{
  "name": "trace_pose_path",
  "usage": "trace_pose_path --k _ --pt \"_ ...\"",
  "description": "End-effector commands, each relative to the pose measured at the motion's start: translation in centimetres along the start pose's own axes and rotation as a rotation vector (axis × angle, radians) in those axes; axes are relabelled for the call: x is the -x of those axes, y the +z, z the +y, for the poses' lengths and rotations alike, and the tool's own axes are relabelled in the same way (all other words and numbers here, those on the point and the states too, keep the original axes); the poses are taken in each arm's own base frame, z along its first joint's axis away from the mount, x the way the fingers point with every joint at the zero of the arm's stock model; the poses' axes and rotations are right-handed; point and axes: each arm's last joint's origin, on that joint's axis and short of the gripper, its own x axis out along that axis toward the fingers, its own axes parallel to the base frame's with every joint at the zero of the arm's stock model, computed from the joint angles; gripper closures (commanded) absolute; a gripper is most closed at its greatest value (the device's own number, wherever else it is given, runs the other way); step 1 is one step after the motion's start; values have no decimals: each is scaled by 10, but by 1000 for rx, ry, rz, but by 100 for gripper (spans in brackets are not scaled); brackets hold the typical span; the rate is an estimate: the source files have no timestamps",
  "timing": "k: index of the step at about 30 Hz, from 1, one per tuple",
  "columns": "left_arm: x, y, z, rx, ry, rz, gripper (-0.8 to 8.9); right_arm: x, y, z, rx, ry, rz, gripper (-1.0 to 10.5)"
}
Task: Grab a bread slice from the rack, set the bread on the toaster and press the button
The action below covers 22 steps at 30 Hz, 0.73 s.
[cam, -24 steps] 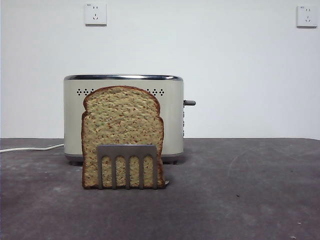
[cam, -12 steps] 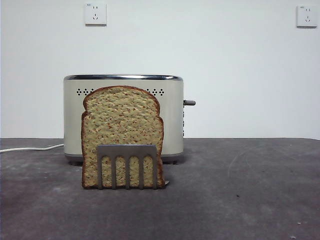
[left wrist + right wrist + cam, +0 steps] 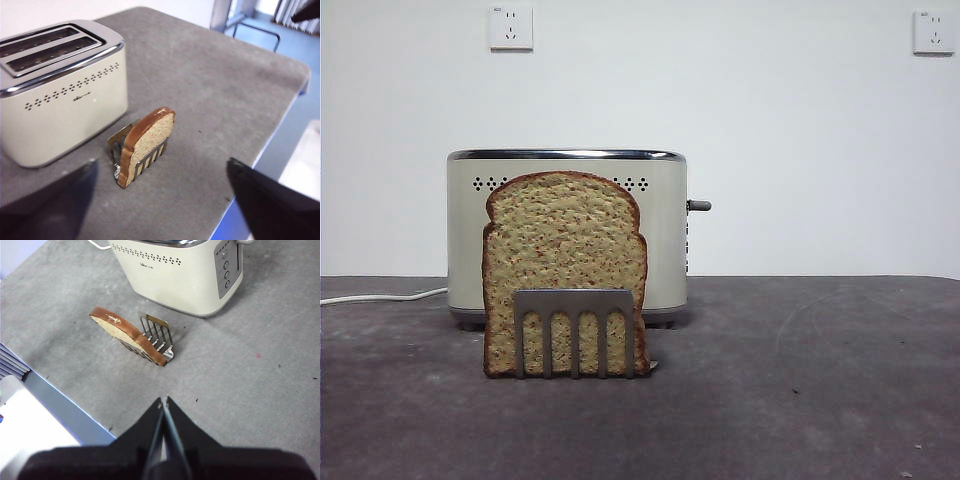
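A: Front view, left to right: white cord [image 3: 380, 296] on the desk [image 3: 820, 380], then the toaster [image 3: 665, 240], the slice of bread [image 3: 565, 240] upright in the rack [image 3: 574, 300] just before it, a lever [image 3: 699, 206] at the toaster's right end. Two wall sockets [image 3: 511, 27] above. No arms here.

B: Wrist views add those. Left end effector [image 3: 160, 200]: jaws spread wide, above the desk, well apart from the slice. Both top slots [image 3: 42, 47] show only here.

A: Right end effector [image 3: 164, 407]?

B: Jaws pressed together, holding nothing, apart from the rack. Its view alone shows the toaster's button column [image 3: 226, 270]
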Motion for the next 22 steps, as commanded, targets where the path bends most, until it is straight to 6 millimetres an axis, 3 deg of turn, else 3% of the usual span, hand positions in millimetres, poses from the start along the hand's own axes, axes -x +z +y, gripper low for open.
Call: trace_pose_path --k 1,7,13,22 --pt "-7 13 5 -70 -26 25 117 0 0 0 11 2 -3 958" --pt "-32 44 14 -188 -59 122 117 0 0 0 11 2 -3 958" --pt "-73 70 18 -317 -99 236 118 0 0 0 10 2 -1 958" --pt "-150 73 18 -466 -167 424 122 0 1 0 9 3 0 958"
